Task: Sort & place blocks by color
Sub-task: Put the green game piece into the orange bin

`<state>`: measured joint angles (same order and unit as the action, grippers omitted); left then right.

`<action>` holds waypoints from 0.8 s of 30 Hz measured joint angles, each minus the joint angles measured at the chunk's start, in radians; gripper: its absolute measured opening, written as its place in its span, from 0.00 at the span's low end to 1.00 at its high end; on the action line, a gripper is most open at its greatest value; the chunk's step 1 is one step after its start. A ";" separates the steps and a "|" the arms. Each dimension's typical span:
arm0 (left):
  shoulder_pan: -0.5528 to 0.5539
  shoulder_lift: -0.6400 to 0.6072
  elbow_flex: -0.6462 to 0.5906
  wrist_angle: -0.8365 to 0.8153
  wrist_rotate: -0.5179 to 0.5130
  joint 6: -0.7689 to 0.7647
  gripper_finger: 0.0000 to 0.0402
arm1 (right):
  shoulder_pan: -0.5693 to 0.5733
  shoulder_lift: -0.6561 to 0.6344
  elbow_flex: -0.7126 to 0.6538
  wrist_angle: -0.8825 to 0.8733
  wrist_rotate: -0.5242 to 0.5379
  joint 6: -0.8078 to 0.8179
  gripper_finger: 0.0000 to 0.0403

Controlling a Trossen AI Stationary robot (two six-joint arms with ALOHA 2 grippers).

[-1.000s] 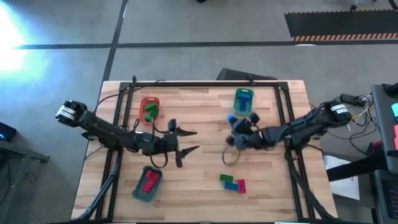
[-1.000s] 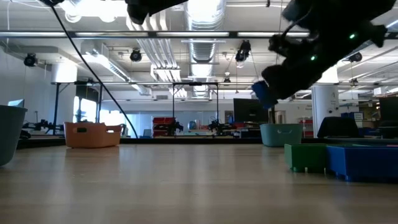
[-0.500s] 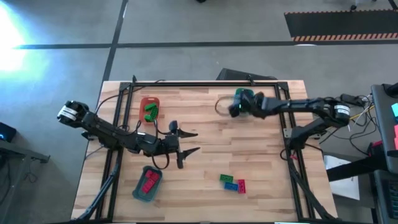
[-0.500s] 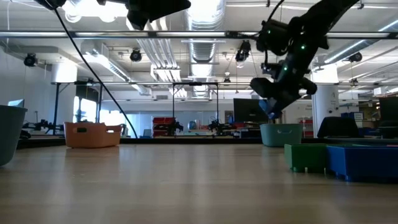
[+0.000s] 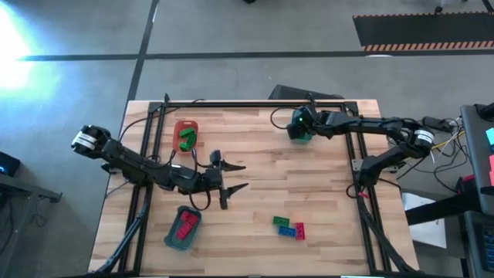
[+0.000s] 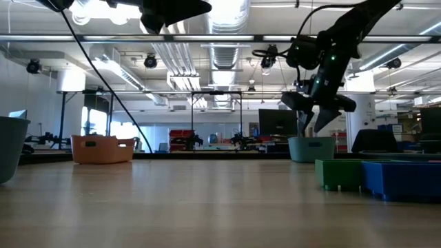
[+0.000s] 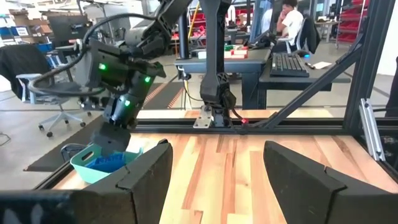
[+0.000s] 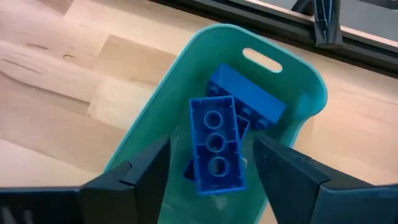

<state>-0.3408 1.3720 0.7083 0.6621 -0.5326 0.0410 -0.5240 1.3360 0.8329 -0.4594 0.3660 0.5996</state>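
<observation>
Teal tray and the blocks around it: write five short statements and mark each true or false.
1. The right gripper hangs over the teal tray. True.
2. The teal tray holds red blocks. False: blue blocks lie in it.
3. The left gripper is open above the table's middle. True.
4. The orange-red tray holds green blocks. True.
5. Every block is sorted. False: loose blocks lie on the table.

Right tool [image 8: 211,163] above tray [image 8: 149,112]

3 trays [image 5: 185,136] on a wooden table [image 5: 255,177].
</observation>
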 joint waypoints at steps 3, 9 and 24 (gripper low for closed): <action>0.000 0.000 -0.005 -0.001 0.000 -0.002 0.59 | 0.009 -0.005 0.014 -0.016 -0.006 0.000 0.57; 0.000 0.000 -0.023 0.001 0.000 -0.008 0.59 | 0.097 -0.046 0.084 -0.093 -0.009 -0.001 0.60; 0.000 0.000 -0.061 0.002 0.001 -0.037 0.59 | 0.599 -0.106 0.194 -0.142 -0.091 -0.006 0.57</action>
<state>-0.3405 1.3724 0.6472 0.6636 -0.5320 0.0043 0.0748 1.2296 1.0274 -0.6016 0.2750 0.5941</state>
